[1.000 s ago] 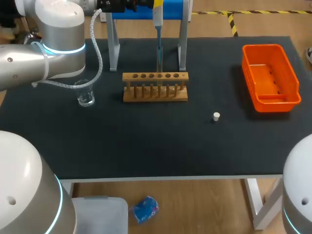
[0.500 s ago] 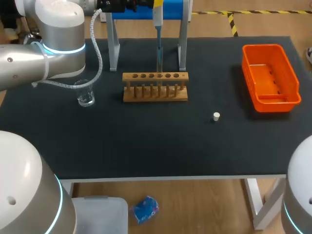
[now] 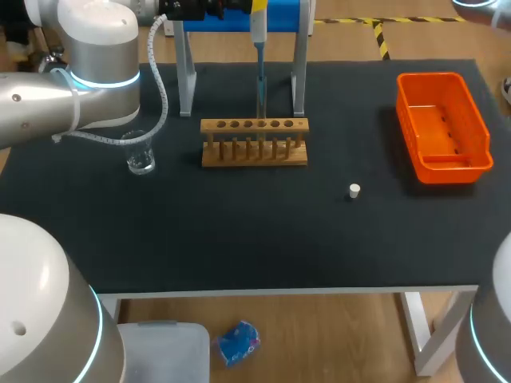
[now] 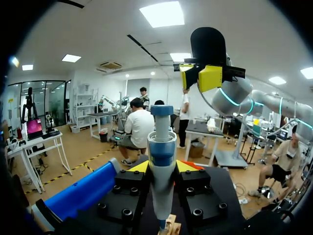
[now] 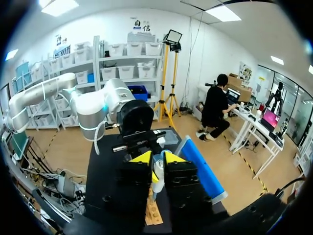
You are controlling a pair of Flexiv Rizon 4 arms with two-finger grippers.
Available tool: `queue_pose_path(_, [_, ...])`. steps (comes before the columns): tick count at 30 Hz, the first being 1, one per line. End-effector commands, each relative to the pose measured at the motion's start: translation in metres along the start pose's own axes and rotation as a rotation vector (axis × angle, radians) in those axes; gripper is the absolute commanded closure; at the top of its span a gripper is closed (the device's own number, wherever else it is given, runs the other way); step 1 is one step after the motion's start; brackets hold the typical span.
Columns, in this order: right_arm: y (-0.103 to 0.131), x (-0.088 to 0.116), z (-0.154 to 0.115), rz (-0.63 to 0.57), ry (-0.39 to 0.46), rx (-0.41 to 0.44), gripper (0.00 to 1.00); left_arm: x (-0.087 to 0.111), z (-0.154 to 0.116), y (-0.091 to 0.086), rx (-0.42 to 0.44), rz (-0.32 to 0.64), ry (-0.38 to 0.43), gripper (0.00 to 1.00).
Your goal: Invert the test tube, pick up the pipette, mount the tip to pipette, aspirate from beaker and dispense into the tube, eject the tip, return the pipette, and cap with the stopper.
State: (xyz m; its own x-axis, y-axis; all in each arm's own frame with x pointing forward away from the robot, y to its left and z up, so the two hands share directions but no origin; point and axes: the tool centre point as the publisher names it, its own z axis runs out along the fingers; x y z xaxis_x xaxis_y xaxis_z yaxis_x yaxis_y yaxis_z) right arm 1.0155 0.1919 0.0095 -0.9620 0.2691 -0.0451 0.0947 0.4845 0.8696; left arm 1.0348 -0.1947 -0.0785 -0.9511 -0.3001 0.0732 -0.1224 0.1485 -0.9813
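Grips white-and-blue pipette (image 4: 161, 161) in left jaws; closes right jaws. Seemingly past pick-up step: already lifted off blue stand (image 3: 283, 17).

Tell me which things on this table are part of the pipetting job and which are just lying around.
Job: pipette in the left tool, beaker, wooden test tube rack, white stopper, blue stand.
Not named in the task: orange bin, perhaps for ejected tips.
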Motion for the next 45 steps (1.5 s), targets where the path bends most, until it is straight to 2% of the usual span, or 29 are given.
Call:
queue_pose_path(1, [0.003,-0.001,0.005,0.0,0.001,0.002,1.0,0.001,0.0,0.0,0.002,0.001,-0.003,1.0])
queue_pose_path(16, [0.009,-0.008,0.027,0.009,0.032,0.005,1.0,0.001,0.0,0.0,0.002,0.001,-0.003,1.0])
queue_pose_path(45, [-0.005,-0.008,0.036,0.039,0.046,0.015,1.0,0.001,0.0,0.0,0.002,0.001,-0.003,1.0])
